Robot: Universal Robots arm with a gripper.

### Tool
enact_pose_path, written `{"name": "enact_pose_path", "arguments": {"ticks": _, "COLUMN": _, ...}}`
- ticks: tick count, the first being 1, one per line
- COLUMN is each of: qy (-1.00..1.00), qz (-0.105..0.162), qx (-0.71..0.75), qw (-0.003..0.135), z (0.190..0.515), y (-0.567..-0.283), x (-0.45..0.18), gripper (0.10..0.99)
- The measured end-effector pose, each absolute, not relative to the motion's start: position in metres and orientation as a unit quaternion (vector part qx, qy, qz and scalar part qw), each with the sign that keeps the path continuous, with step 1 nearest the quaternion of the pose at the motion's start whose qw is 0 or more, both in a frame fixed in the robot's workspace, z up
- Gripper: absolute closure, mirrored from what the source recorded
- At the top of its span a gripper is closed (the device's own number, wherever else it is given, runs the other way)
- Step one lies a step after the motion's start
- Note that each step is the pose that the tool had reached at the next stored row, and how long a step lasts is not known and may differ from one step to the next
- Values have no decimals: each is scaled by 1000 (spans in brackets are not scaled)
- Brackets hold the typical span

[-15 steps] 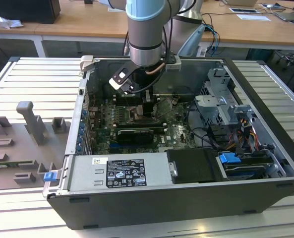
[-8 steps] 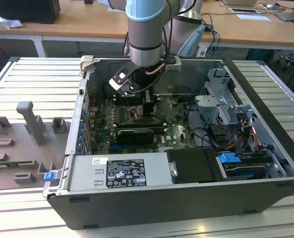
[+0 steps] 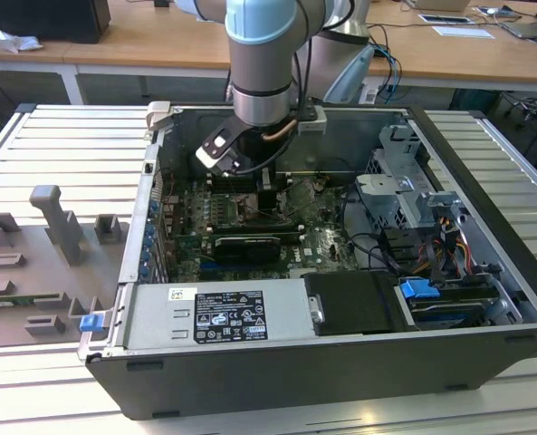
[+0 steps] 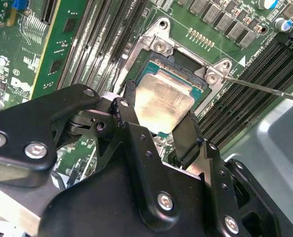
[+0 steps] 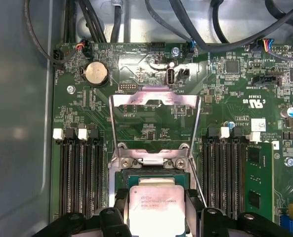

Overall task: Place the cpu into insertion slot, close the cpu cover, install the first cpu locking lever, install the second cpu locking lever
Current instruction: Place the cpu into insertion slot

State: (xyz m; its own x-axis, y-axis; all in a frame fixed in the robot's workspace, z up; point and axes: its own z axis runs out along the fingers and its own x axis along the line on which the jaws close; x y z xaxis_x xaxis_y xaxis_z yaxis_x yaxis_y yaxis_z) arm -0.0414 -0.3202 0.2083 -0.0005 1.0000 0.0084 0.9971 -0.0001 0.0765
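Two fingers (image 4: 130, 94) of the claw (image 4: 158, 116) grip the cpu (image 4: 166, 98) by its edges; we see it at the insertion slot (image 5: 152, 177), with the cpu cover (image 5: 155, 96) tilted open beyond it.

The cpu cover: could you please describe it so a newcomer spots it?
Find the green motherboard in the open computer case, then the insertion slot between the memory slots. The cpu cover is the silvery frame swung open from its edge, alone in having a large cut-out middle.
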Motion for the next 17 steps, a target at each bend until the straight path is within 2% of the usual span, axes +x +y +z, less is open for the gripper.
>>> {"name": "enact_pose_path", "arguments": {"ticks": 17, "qy": 698, "qz": 29, "qx": 715, "qw": 25, "z": 200, "y": -318, "x": -42, "gripper": 545}}
